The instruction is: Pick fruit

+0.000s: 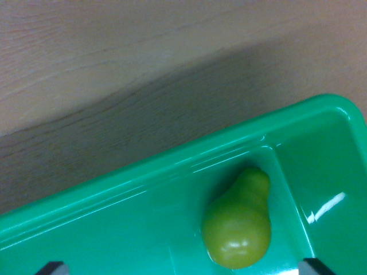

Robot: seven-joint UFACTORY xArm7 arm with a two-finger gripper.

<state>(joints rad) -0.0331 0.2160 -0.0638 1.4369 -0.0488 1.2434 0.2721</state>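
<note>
One green pear (238,226) lies on its side in a green plastic tray (132,189), between the two dark fingertips (51,267) of the claw (184,268) that poke in at the bottom corners of the wrist view. The pear sits nearer the tip on the wrist view's right than the one on the left, with its narrow end pointing away from the claw toward the tray's far rim. The claw stands spread wide, its tips well apart and touching nothing, with the fruit just beyond the line between them. The tray is one undivided compartment; the pear rests in it, close to the end wall. One tray is visible, set on a wood-grain worktop (126,63) that stretches beyond the far rim.
</note>
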